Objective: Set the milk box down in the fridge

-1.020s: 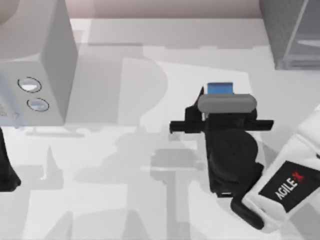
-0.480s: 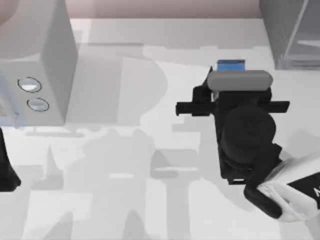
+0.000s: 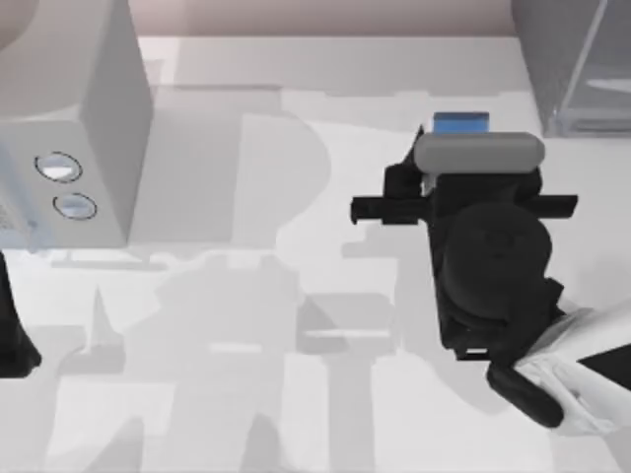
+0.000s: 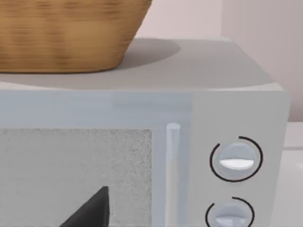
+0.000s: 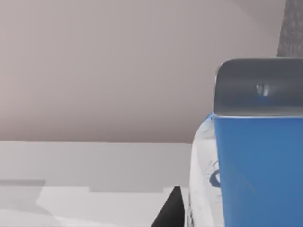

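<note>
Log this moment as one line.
right gripper: holding milk box, near fridge | left arm: parked, table's left edge | milk box: not in fridge yet

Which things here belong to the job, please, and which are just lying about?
Job: milk box, held in the right hand; fridge at the table's far right.
Lying about: microwave at left; basket on top of it; left hand parked at the left edge.

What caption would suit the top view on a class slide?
Right gripper carries the milk box toward the fridge; left arm parked at the table's left edge.
</note>
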